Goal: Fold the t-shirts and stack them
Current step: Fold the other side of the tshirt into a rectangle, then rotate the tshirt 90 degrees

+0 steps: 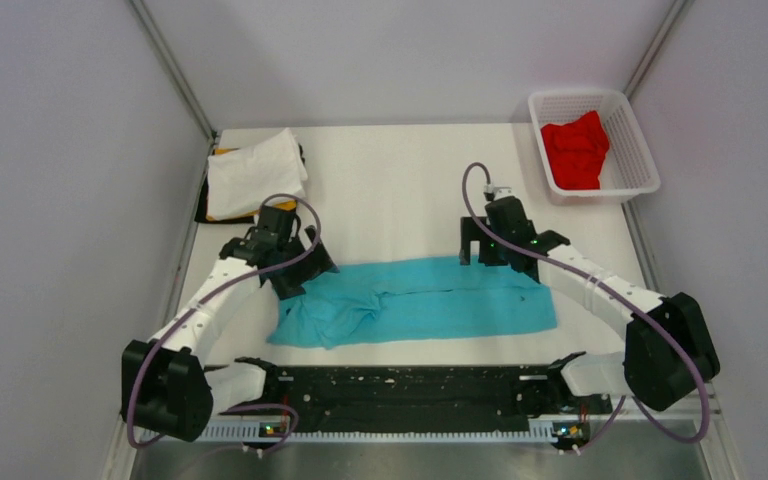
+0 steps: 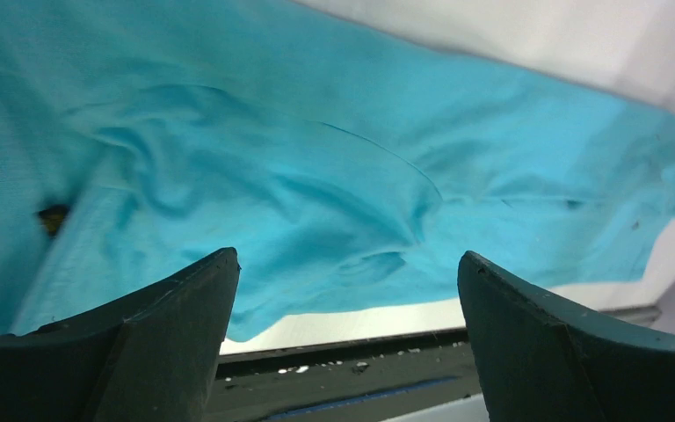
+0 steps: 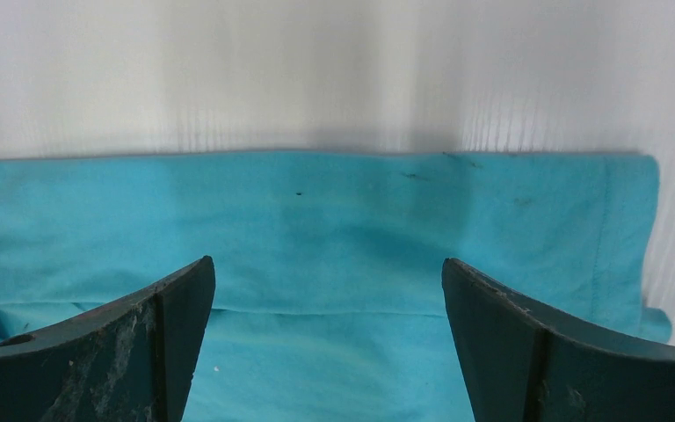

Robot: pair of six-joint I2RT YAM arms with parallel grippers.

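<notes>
The turquoise-blue t-shirt (image 1: 415,301) lies folded lengthwise into a long strip across the near middle of the table, rumpled at its left end. My left gripper (image 1: 300,268) hovers over its far left corner, open and empty; the left wrist view shows the wrinkled cloth (image 2: 316,167) below the jaws. My right gripper (image 1: 490,262) is open and empty above the far right edge; the right wrist view shows smooth folded cloth (image 3: 334,237). A white t-shirt (image 1: 255,170) tops a folded stack at far left, with yellow-orange (image 1: 222,152) and black (image 1: 203,207) edges showing beneath. The red t-shirt (image 1: 575,148) is crumpled in the basket.
A white plastic mesh basket (image 1: 632,140) stands at the far right corner. The black base rail (image 1: 400,385) runs along the near edge, also showing in the left wrist view (image 2: 360,369). Grey walls close in both sides.
</notes>
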